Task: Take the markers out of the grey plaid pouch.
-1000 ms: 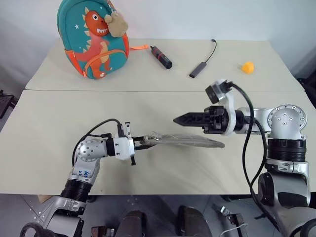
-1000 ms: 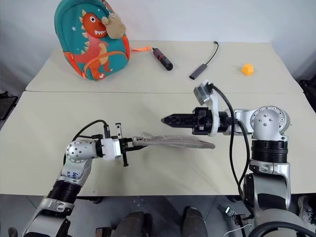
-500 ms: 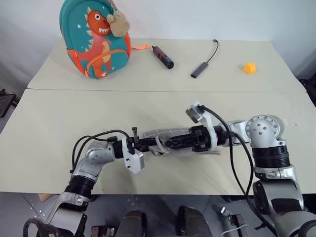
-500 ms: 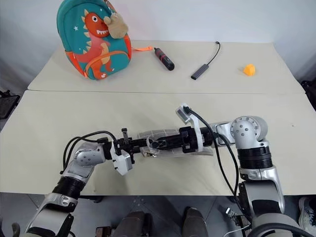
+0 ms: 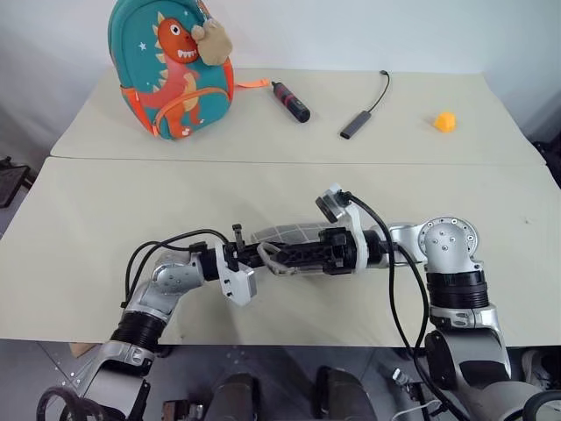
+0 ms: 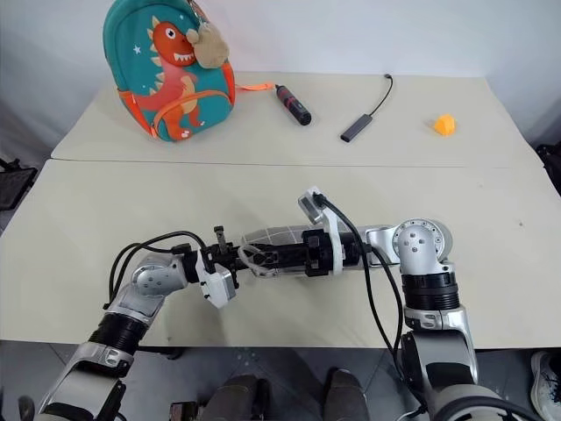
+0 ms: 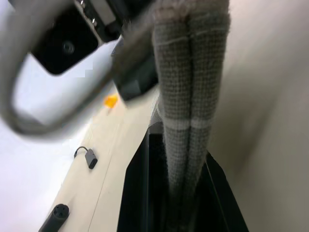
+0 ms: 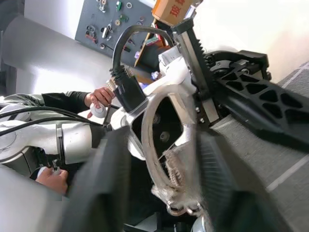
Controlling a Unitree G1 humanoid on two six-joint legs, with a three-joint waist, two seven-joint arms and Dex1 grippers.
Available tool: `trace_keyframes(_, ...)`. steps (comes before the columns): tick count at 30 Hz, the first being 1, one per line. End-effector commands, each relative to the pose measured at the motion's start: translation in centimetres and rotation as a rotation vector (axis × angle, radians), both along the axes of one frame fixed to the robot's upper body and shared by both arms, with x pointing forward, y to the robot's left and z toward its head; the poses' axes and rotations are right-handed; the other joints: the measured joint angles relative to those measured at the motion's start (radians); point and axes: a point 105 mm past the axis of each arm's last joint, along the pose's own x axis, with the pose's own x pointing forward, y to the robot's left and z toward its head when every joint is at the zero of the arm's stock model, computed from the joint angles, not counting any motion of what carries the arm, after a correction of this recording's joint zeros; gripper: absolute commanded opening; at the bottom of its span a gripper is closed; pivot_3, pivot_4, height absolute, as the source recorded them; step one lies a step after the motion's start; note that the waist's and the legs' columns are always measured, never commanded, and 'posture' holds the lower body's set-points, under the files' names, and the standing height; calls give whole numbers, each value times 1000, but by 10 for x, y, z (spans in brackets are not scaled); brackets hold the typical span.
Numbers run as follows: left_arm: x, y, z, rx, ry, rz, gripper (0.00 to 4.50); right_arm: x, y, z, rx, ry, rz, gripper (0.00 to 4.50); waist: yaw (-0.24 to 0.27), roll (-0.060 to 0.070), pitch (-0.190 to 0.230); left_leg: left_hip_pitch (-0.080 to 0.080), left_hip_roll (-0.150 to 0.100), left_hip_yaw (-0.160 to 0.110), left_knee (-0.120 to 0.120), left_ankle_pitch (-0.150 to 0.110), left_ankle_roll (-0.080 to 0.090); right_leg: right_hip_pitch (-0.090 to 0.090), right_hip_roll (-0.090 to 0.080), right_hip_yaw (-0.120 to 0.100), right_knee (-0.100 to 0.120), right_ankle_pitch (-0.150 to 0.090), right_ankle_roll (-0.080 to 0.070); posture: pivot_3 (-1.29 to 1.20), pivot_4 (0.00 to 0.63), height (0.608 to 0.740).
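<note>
The grey plaid pouch [image 5: 294, 234] lies low over the near table, running left to right. My left gripper [image 5: 261, 255] is shut on its left end. In the left wrist view the pouch's folded fabric edge [image 7: 186, 96] sits pinched between the two black fingers [image 7: 140, 193]. My right gripper [image 5: 282, 260] reaches in from the right along the top of the pouch, its tip at the same left end. In the right wrist view the pouch's white corner loop [image 8: 161, 125] and metal zip pull [image 8: 181, 209] lie right at the gripper's tip. The markers are hidden.
At the back of the far table stand a teal dinosaur backpack [image 5: 173, 70], a black-and-red cylinder tool [image 5: 287, 101], a black adapter with a cable [image 5: 355, 125] and a small orange block [image 5: 445, 121]. A person's hand [image 8: 99, 99] shows behind in the right wrist view.
My right gripper has come down and to the left, from above the pouch to the end that the left gripper holds. The left gripper has rolled in place with the pouch.
</note>
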Motion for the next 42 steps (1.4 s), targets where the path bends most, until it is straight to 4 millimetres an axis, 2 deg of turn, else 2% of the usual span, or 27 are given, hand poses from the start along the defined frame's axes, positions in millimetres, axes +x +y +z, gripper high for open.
trace_keyframes(1,4,1,16,-62,-30,10,0,-3,-1,7,26,-71,-1,635,0,0,0,0,0,0,0,0,0,0,0,0,0,0,0,0,150,740)
trace_keyframes(3,5,2,18,-77,-28,18,0,-2,-2,8,27,-87,-12,46,0,0,0,0,0,0,0,0,0,0,0,0,0,0,0,0,150,740)
trace_keyframes(11,7,5,23,-129,29,27,0,12,-9,21,119,-136,-87,46,0,0,0,0,0,0,0,0,0,0,0,0,0,0,0,0,150,740)
trace_keyframes(15,8,11,26,-242,209,17,0,17,-22,35,226,-126,-121,46,-1,0,0,0,0,0,0,0,0,0,0,0,0,0,0,0,150,740)
trace_keyframes(20,-1,13,15,-287,502,-54,0,23,-39,54,362,-107,-158,46,-2,0,0,0,0,0,0,0,0,0,0,0,0,0,0,0,150,740)
trace_keyframes(29,-13,7,7,-317,750,-114,0,28,-52,73,477,-115,-218,46,-1,0,0,0,0,0,0,0,0,0,0,0,0,0,0,0,150,740)
trace_keyframes(35,-12,11,8,-349,831,-109,0,27,-61,82,516,-118,-234,46,-1,0,0,0,0,0,0,0,0,0,0,1,0,0,0,0,150,740)
trace_keyframes(42,-9,17,11,-370,848,-96,0,27,-68,86,524,-125,-252,46,0,0,0,0,0,1,0,0,0,0,0,1,0,0,0,0,150,740)
